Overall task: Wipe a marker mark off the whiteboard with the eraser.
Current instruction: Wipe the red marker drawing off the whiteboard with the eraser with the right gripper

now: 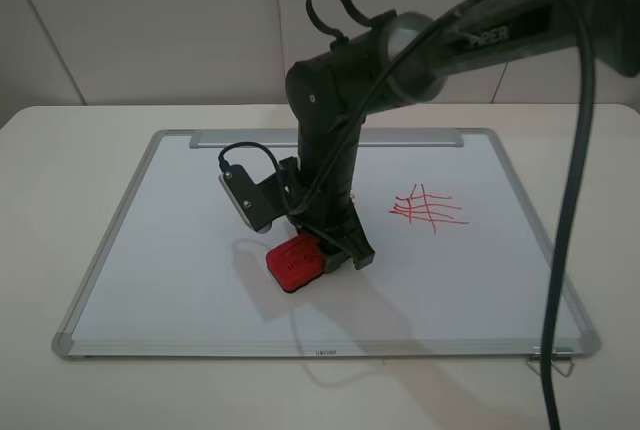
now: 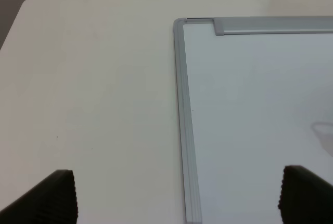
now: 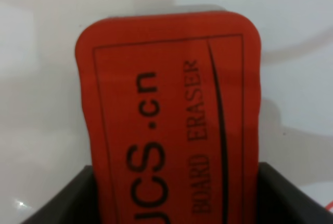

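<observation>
Clearly your right gripper (image 1: 326,255) clamps the eraser (image 1: 295,263) on the whiteboard (image 1: 170,250); its print reads "JCS.cn" and "BOARD ERASER", and its long axis runs straight out past your fingertips.

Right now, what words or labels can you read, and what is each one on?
"BOARD ERASER": top of the eraser.
"JCS.cn": eraser too, its start cut off by the picture edge.
"PER": right arm, earlier letters unclear.
Small print on the whiteboard frame: too small to read.
</observation>
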Robot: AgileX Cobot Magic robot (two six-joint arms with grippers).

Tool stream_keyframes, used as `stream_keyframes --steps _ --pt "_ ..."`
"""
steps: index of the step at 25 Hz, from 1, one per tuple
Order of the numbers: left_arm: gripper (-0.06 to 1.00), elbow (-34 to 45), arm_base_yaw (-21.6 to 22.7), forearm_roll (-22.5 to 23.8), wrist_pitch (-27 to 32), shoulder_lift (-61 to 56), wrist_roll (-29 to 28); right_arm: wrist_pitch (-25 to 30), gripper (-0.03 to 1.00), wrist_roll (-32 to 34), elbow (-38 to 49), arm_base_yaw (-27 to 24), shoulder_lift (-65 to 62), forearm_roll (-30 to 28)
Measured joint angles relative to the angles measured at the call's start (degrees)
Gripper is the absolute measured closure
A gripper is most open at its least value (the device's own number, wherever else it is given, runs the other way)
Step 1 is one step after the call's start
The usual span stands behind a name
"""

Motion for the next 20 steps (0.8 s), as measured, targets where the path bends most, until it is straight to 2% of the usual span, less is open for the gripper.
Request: stream_keyframes --steps 3,7,11,13,20 --pt "0.17 0.00 0.00 0.00 0.00 0.00 0.00 3.05 0.47 6.38 -2.04 0.00 -1.62 0.11" --pt "0.17 0.00 0.00 0.00 0.00 0.00 0.00 3.79 0.47 23.71 -6.14 -0.30 -2.38 0.11" --pt "0.17 0.00 0.00 0.00 0.00 0.00 0.00 -1.35 0.47 41.47 -7.64 -0.60 -2.38 -0.63" --pt "0.17 0.00 0.00 0.00 0.00 0.00 0.00 -4.41 0.47 47.98 -7.75 -0.60 -2.38 -1.01" --pt "0.17 0.00 0.00 0.00 0.00 0.00 0.00 -6.92 0.47 64.42 -7.90 -0.60 -0.83 -1.58"
